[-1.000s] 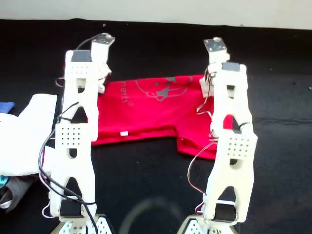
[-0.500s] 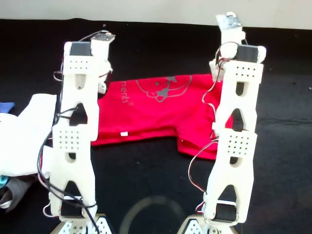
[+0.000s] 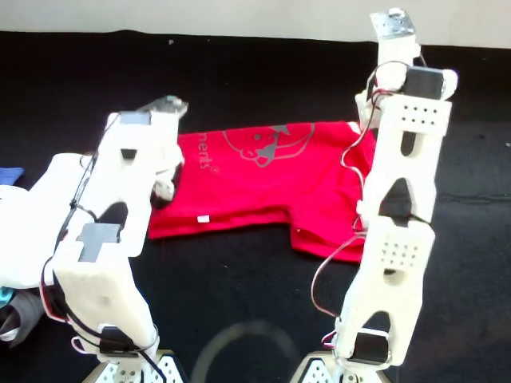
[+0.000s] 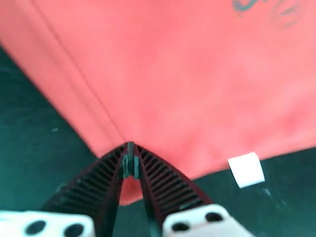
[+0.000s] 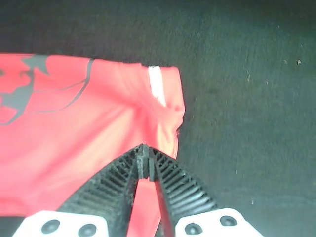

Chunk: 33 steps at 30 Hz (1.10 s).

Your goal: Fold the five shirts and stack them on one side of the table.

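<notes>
A red shirt point(image 3: 255, 175) with a grey print lies spread across the black table point(image 3: 255, 80). My left gripper point(image 4: 129, 165) is shut on the red shirt's point(image 4: 197, 74) hem at its left side, near a small white tag point(image 4: 245, 169). In the high view the left arm point(image 3: 120, 207) leans over that edge. My right gripper point(image 5: 143, 165) is shut and empty, raised above the red shirt point(image 5: 74, 123) near its far right corner. The right arm point(image 3: 403, 183) stretches far out and hides the shirt's right part.
Folded white cloth point(image 3: 36, 223) sits at the table's left side, with a blue piece point(image 3: 8, 174) behind it and grey cloth point(image 3: 16, 319) in front. Bare black table lies beyond and to the right of the shirt.
The right arm has lifted, leaving the shirt's right corner in place. The left arm has tilted back and to the left, staying at the shirt's left edge.
</notes>
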{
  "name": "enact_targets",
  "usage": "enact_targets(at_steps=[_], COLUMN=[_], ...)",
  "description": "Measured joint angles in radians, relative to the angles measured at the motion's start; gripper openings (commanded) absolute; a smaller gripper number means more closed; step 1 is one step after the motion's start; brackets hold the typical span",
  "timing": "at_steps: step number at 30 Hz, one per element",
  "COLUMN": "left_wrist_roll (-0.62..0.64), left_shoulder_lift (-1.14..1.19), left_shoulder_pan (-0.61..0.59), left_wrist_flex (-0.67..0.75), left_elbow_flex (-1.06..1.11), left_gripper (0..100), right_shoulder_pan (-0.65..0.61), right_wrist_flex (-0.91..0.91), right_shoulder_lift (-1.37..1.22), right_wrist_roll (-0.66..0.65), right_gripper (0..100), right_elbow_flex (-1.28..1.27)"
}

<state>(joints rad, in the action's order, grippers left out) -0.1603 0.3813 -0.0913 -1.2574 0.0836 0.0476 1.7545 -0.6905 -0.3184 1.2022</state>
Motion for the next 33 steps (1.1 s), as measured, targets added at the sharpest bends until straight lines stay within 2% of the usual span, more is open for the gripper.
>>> enact_targets(at_steps=[8, 12, 22, 27, 33], left_wrist_roll=[0.0, 0.0, 0.0, 0.0, 0.0], left_shoulder_lift=[-0.046, -0.063, -0.224, -0.236, -0.267], left_shoulder_pan=[0.003, 0.003, 0.003, 0.003, 0.003], left_wrist_flex=[0.044, 0.035, -0.032, 0.06, 0.1], left_elbow_flex=[0.127, 0.135, 0.195, 0.347, 0.413], left_gripper=[1, 1, 1, 1, 1], right_shoulder_pan=[-0.009, -0.018, -0.066, -0.081, -0.081], right_wrist_flex=[0.0, -0.037, -0.488, -0.687, -0.741], right_shoulder_lift=[0.502, 0.635, 0.746, 0.746, 0.753], right_wrist_roll=[0.0, 0.0, 0.002, 0.002, 0.002], right_gripper=[0.7, 0.7, 0.7, 0.7, 0.7], right_elbow_flex=[-0.539, -0.807, -1.484, -1.706, -1.843])
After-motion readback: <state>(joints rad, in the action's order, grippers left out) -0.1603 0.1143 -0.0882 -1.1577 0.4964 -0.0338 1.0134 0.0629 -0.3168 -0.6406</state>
